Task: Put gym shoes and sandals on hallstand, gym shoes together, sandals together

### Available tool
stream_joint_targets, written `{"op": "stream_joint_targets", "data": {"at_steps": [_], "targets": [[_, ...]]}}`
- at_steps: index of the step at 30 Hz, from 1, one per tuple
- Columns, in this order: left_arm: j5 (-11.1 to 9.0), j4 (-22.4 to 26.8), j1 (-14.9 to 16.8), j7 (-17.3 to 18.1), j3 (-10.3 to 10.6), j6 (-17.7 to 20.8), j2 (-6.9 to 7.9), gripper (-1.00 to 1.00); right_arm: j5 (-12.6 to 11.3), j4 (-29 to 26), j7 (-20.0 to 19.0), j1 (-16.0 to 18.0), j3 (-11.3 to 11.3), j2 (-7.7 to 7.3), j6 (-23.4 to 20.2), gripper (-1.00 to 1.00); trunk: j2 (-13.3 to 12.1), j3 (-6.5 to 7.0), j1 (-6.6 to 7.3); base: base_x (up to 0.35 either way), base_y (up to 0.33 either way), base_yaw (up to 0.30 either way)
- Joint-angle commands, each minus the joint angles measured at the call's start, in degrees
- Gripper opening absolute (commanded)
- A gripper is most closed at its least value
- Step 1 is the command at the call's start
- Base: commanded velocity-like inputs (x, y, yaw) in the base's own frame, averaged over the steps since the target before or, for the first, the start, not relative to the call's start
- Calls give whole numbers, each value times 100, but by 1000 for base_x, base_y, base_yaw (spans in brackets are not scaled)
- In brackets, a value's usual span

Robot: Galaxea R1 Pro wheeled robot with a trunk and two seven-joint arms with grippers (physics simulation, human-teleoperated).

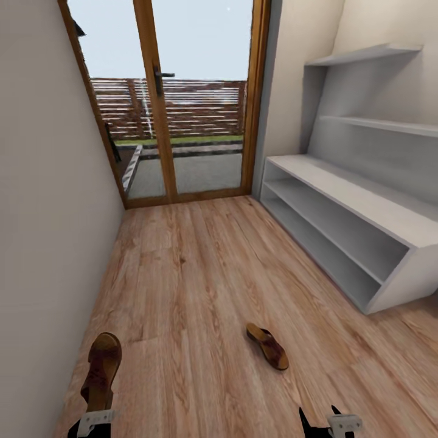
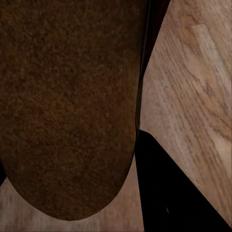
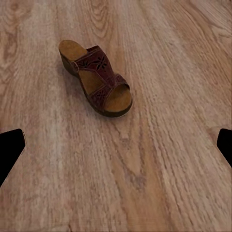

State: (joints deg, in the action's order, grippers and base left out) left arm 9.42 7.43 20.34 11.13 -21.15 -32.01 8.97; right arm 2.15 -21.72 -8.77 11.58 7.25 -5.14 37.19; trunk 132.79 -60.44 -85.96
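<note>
Gripping, seemingly, one sandal: left pincer.

Brown sandals, wood-grain floor

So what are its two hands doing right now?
Left gripper: closed on a brown sandal.
Right gripper: open, holding nothing, aimed at the other sandal on the floor.

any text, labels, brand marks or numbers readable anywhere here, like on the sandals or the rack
None can be read.
The sandal on the floor bears only a cut-out flower pattern on its strap, no lettering.
The sandal at the left gripper shows a plain brown sole.
The hallstand and the glass door bear no markings.
</note>
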Motion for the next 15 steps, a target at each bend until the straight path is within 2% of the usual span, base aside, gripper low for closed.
{"op": "stream_joint_targets", "data": {"at_steps": [1, 15], "targets": [[69, -5, 5, 23, -56, -19, -1, -100, 22, 1, -46, 2, 48, 4, 16, 100, 2, -10, -1, 208, 85, 248], [69, -5, 5, 21, -56, -19, -2, -100, 22, 1, -46, 2, 48, 4, 16, 100, 2, -78, -1, 275, 133, 248]]}}
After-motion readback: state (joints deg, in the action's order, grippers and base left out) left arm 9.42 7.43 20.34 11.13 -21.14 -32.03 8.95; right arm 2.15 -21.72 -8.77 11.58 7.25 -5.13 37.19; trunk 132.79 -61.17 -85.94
